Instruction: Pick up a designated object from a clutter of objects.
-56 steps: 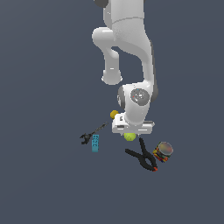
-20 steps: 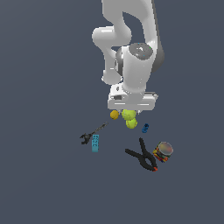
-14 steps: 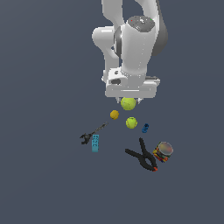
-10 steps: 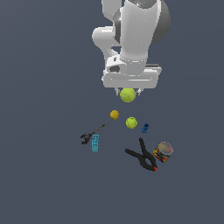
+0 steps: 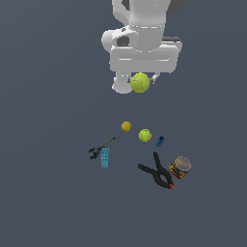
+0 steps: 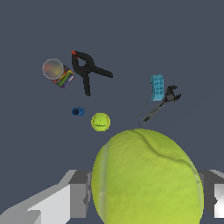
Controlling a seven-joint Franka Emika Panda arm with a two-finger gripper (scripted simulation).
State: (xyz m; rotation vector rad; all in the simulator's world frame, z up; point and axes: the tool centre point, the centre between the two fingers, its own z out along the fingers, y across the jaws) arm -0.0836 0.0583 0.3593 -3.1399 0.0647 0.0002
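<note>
Exterior view: the gripper point(image 5: 140, 82) is clenched on 1 tennis ball point(image 5: 140, 82), held high in the air under the white wrist, well above the clutter. Vs. 0.5 s ago the ball sits higher in frame and farther from the items below; vs. 2.8 s ago, when the hand was down among the objects, the lift is large. Left on the ground: orange ball point(image 5: 126, 126), 2nd tennis ball point(image 5: 144, 135) just beside a small blue cylinder point(image 5: 160, 141), dark wrench point(image 5: 102, 147) touching or nearly touching a cyan block point(image 5: 104, 157), black spring clamp point(image 5: 156, 171) near a colourful can point(image 5: 180, 167). None of these appears displaced over the last sec.

Wrist view: the held tennis ball point(image 6: 146, 177) fills the lower frame, seam visible, w/ grey finger pads point(image 6: 78, 192) pressed to either side. Beyond it, far off: 2nd tennis ball point(image 6: 100, 121), blue cylinder point(image 6: 78, 112), clamp point(image 6: 87, 72), can point(image 6: 57, 72), cyan block point(image 6: 157, 85), wrench point(image 6: 160, 105). The orange ball is hidden behind the held ball.

Meaning for task: the pick looks essentially done; ball is clear of the clutter and the grip seems centred. Remaining risk, as a judgement: a round fuzzy ball could roll out if the squeeze slackens.
</note>
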